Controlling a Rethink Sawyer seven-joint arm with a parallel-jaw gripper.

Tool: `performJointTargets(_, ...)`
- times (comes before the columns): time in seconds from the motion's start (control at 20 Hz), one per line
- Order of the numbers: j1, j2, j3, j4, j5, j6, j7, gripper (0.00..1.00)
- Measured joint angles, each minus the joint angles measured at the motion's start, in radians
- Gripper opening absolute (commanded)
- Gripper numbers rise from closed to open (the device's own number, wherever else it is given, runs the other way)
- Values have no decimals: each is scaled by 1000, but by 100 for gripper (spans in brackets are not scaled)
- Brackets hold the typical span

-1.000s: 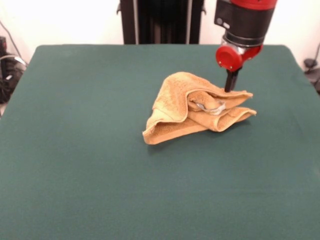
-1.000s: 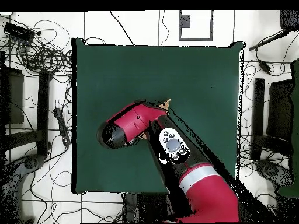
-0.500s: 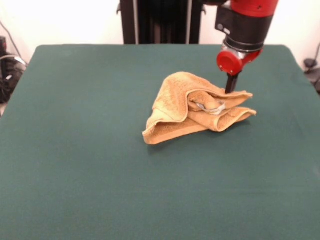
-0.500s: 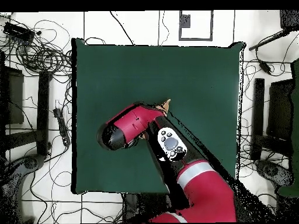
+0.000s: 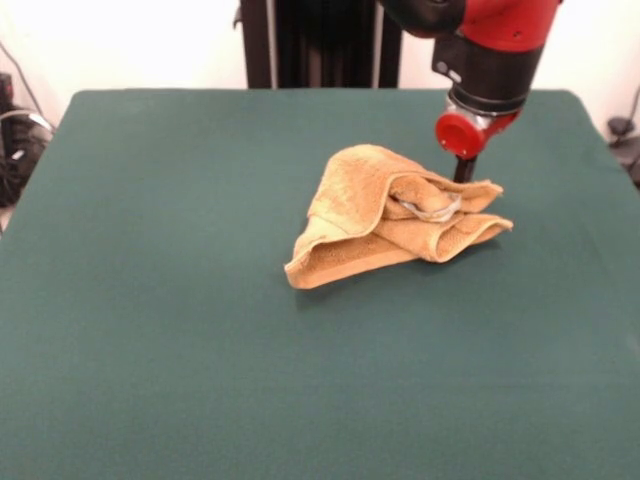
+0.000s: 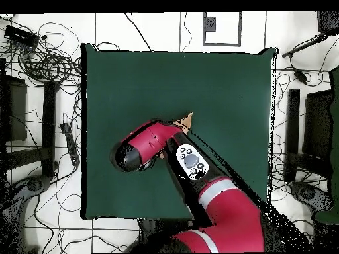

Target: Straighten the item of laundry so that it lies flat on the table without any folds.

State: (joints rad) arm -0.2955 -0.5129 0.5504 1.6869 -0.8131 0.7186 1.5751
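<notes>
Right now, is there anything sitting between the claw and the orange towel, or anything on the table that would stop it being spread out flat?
Nothing visible. The claw is right at the towel's far edge, and the green table around the crumpled towel shows only bare cloth on every side.

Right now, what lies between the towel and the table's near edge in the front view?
Nothing: bare green table from the crumpled towel to that edge.

A robotics lab: a green felt-covered surface [image 6: 218, 86] stands on a pale tiled floor [image 6: 152, 30], ringed by tangled black cables [image 6: 49, 63] at nine and ten o'clock, with dark equipment stands [image 6: 294, 132] at three o'clock.
</notes>
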Motion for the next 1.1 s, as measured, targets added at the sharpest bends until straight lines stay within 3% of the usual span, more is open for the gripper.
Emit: performJointTargets(1.1, 1, 23, 0, 0, -1, 0, 0, 0)
